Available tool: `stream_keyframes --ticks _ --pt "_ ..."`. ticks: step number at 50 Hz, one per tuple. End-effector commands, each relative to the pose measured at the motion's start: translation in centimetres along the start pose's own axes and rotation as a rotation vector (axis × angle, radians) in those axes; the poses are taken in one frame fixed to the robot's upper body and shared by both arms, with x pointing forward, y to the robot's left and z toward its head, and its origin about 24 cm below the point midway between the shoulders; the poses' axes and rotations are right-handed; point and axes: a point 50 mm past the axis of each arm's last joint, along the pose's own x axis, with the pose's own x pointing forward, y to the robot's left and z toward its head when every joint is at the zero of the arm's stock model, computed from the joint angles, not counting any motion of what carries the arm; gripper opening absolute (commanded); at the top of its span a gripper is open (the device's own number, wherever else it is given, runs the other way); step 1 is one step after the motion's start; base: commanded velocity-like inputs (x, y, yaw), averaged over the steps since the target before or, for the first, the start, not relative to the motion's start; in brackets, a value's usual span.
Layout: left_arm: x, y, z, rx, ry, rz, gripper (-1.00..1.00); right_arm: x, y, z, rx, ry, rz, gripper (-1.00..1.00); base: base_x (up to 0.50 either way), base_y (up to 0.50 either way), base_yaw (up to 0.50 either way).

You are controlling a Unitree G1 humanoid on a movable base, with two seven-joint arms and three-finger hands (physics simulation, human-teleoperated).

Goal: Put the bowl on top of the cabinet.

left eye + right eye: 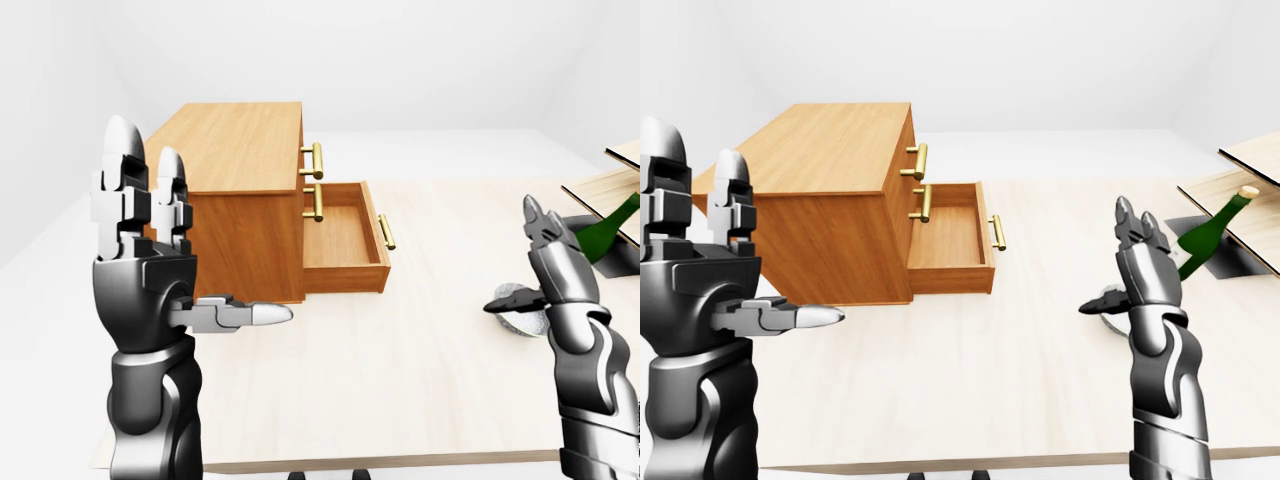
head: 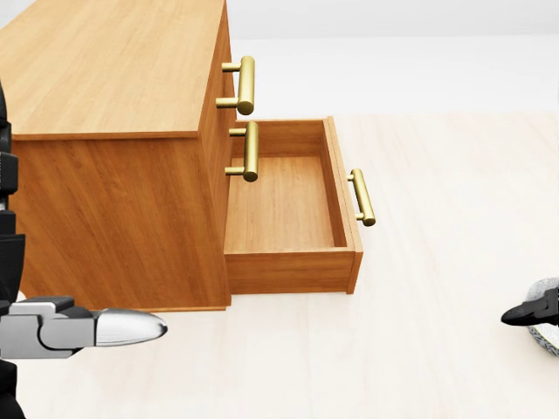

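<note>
Grey speckled bowl sits on the table at the far right of the left-eye view. It's well apart from the cabinet, which stands up-left.

Your R hand is right at the bowl. Thumb juts left across the rim, the other fingers stand upright above it, spread wide from the thumb. Nothing is gripped. Can't tell if the thumb tip touches the rim: head view shows only a dark tip over a sliver of bowl at its right edge.

L hand is raised at the views' left, fingers up, thumb out to the right, spread & empty too. It's on the cabinet's side of the view, well apart from the bowl.

So the R hand is nearer by far; use it. Bowl is round, so no long axis to line up w/. What counts is that it lies just below the hand, partly hidden by it. I'd judge the next move as a wrist drop w/ fingers curling over the rim, before any lift.

The carry then goes left & up onto the cabinet top. The open drawer sticks out to the right, between bowl & cabinet, so prob. best to pass above its front & handle. Green bottle leans just right of the bowl; mind it w/ that arm.
</note>
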Motion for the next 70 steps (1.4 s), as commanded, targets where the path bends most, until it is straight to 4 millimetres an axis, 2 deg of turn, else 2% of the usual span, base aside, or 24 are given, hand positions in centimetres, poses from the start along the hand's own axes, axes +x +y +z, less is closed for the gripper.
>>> stream_keyframes --ticks 1,25,63,70 --pt "0.0 0.0 0.1 0.0 -0.007 0.001 1.0 -0.4 1.1 -0.4 -0.012 0.002 0.021 1.0 0.0 0.0 0.0" --pt "0.1 0.0 0.0 0.0 -0.003 0.001 1.0 -0.4 3.0 -2.3 -0.044 0.059 0.045 1.0 0.0 0.0 0.0" --pt "0.0 0.0 -0.1 0.003 0.005 0.0 1.0 -0.8 4.3 -4.0 -0.086 0.12 0.073 1.0 0.0 0.0 0.0" --pt "0.0 0.0 0.0 0.003 0.003 0.0 1.0 -1.1 5.1 -4.6 -0.098 0.143 0.083 1.0 0.0 0.0 0.0"
